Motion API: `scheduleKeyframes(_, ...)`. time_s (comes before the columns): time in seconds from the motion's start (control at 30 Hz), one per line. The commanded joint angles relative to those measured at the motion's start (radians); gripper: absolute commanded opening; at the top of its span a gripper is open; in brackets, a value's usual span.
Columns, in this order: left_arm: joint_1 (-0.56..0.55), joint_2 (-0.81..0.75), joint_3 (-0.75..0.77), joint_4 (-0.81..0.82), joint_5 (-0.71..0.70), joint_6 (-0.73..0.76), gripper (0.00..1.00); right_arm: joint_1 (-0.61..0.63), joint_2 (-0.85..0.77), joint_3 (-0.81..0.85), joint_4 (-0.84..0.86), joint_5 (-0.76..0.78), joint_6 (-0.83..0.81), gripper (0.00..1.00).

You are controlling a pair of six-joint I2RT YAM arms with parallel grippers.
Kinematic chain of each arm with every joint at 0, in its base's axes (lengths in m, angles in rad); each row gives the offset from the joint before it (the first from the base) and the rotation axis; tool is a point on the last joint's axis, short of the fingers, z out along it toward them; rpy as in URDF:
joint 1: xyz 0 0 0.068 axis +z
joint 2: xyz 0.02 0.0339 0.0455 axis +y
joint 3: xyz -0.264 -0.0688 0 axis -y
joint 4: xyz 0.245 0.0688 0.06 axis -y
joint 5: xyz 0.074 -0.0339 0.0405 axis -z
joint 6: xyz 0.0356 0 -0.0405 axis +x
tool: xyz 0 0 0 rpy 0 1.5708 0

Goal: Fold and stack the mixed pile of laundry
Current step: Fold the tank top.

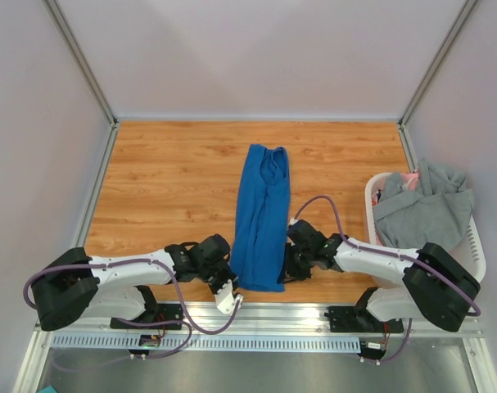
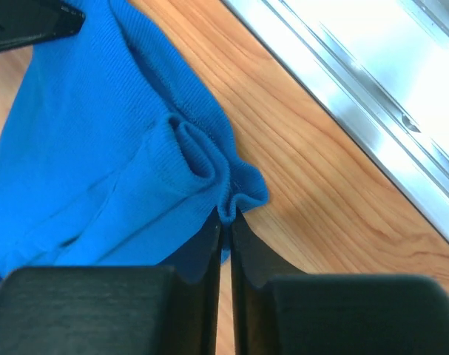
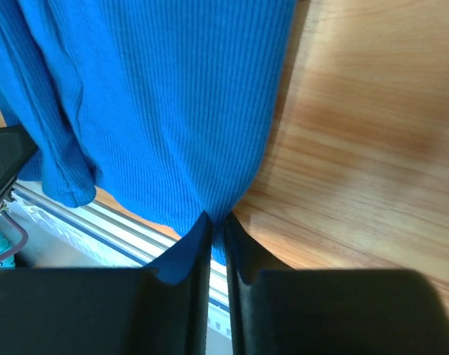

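Blue ribbed knit garment [image 1: 261, 217], one piece, is lying as a long narrow strip mid-way across your wooden table [image 1: 166, 180]. Your two tools are each pinching a near corner: left gripper [image 2: 225, 222] and right gripper [image 3: 217, 222]. Only the overhead view is showing one white slotted plastic basket [image 1: 371, 205] holding one grey cloth garment [image 1: 420, 209].

My blue top [image 2: 98, 148] is fine ribbed knit cloth, matt and soft. The counter [image 2: 313, 185] under it is smooth wood grain with a slight sheen; its rail [image 2: 357, 96] is bright bare metal. My left hand [image 2: 225, 220] and right hand [image 3: 217, 223] are matt black plastic. The basket [image 1: 480, 250] is white plastic.
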Motion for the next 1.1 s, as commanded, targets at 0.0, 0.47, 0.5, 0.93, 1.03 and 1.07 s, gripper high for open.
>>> scheduleKeyframes(0.0, -0.009, 0.012, 0.016, 0.023, 0.081, 0.006, 0.07, -0.012, -0.012, -0.006, 0.001, 0.024, 0.0, 0.07)
scheduleKeyframes(0.47, 0.102, 0.016, 0.322, -0.119, 0.002, -0.534, 0.0, -0.181, -0.206, 0.075, -0.151, 0.03, -0.096, 0.0)
scheduleKeyframes(0.5, 0.119, 0.025, 0.335, -0.116, 0.006, -0.557, 0.0, -0.202, -0.198, 0.081, -0.149, 0.022, -0.107, 0.0)
scheduleKeyframes(0.93, 0.457, 0.283, 0.491, 0.201, 0.13, -0.79, 0.0, -0.452, 0.211, 0.478, -0.175, -0.027, -0.201, 0.0)
scheduleKeyframes(1.03, 0.512, 0.337, 0.488, 0.319, 0.176, -0.813, 0.0, -0.48, 0.323, 0.564, -0.195, -0.051, -0.216, 0.0)
scheduleKeyframes(1.07, 0.526, 0.349, 0.479, 0.347, 0.184, -0.815, 0.0, -0.485, 0.345, 0.584, -0.192, -0.054, -0.219, 0.0)
